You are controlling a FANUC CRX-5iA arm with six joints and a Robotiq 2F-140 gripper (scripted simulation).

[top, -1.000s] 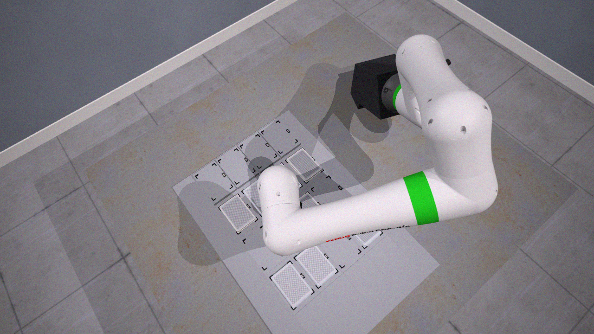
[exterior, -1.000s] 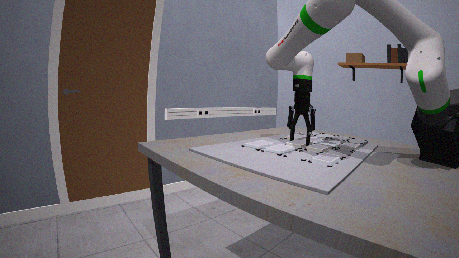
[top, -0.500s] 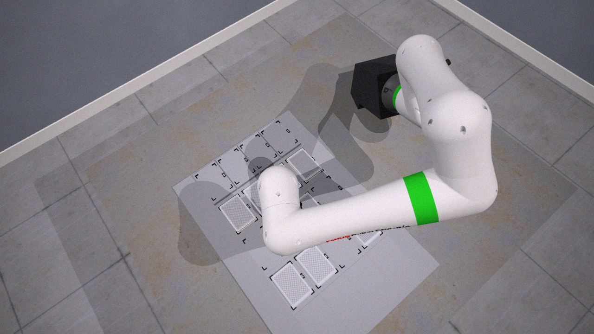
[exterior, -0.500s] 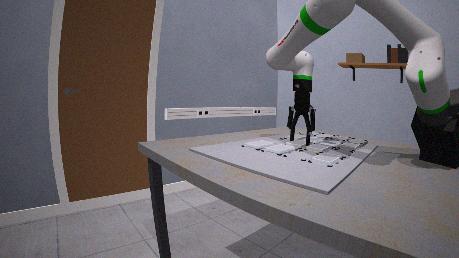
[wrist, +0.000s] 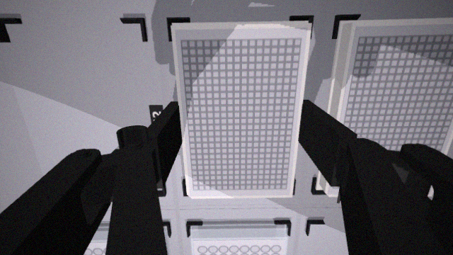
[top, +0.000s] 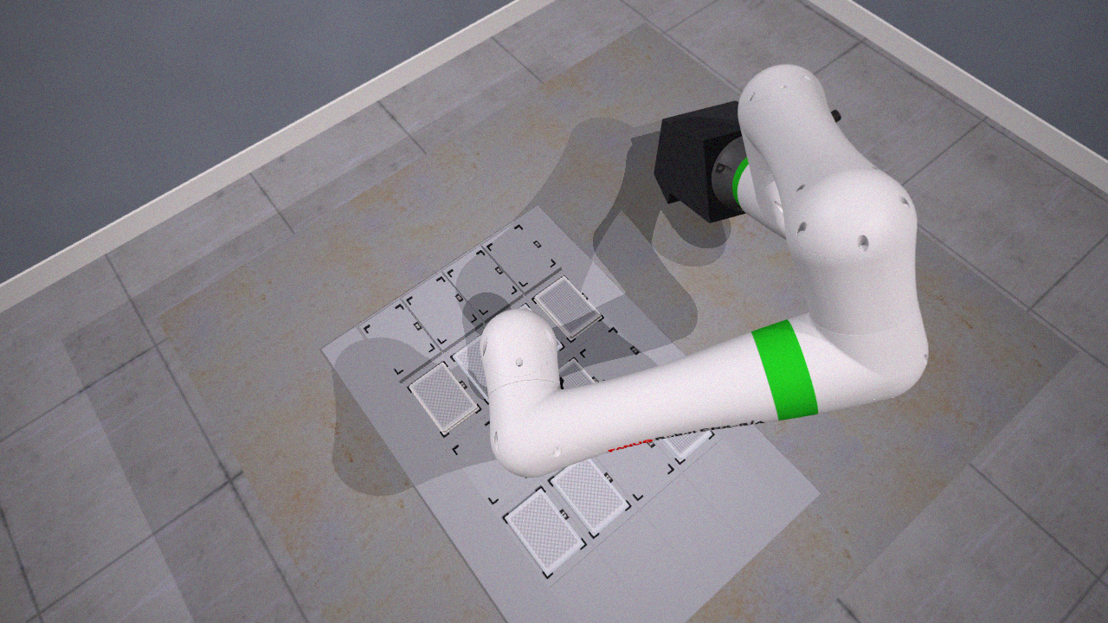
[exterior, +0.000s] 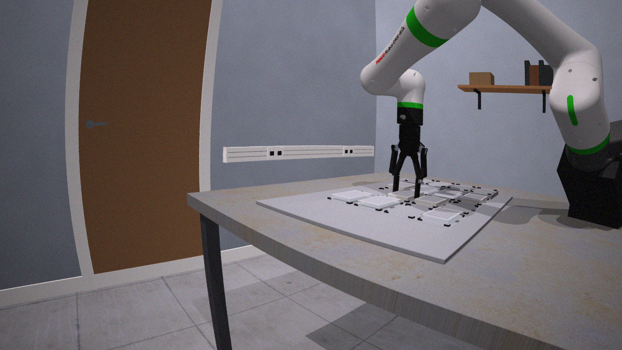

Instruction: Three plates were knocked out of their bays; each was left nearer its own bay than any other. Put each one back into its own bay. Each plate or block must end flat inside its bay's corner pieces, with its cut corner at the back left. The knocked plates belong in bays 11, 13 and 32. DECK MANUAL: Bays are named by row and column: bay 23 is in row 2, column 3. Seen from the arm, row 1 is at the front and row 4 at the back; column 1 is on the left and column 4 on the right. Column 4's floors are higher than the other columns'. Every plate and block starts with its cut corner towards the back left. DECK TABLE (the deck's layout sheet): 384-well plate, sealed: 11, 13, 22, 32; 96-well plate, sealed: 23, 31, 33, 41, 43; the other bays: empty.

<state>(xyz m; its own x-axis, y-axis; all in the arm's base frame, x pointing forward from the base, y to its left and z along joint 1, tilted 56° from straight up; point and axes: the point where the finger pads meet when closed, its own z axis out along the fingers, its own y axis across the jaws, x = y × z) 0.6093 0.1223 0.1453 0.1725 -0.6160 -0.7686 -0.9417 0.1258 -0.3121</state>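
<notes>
Plate of 384 wells [wrist: 241,113] [exterior: 402,195] clasped by its long sides

At nine o'clock in the wrist view, a partly hidden bay label [wrist: 156,115] shows a "2". The gripper [wrist: 239,118] [exterior: 406,194] stands about half open, shut on the plate between its fingers, long axis twelve to six; seating is unclear. A neighbouring plate [wrist: 400,88] lies toward three o'clock. Arm lettering [top: 631,446] [exterior: 382,56] reads "FANUC".

Looks the same from above as half a second and one second ago, with no visible shift to report. Looks the same from the exterior side too, across both earlier moments. Cannot be compared in the close wrist view, shown only as of now. Might hide a movement too small to make out.
</notes>
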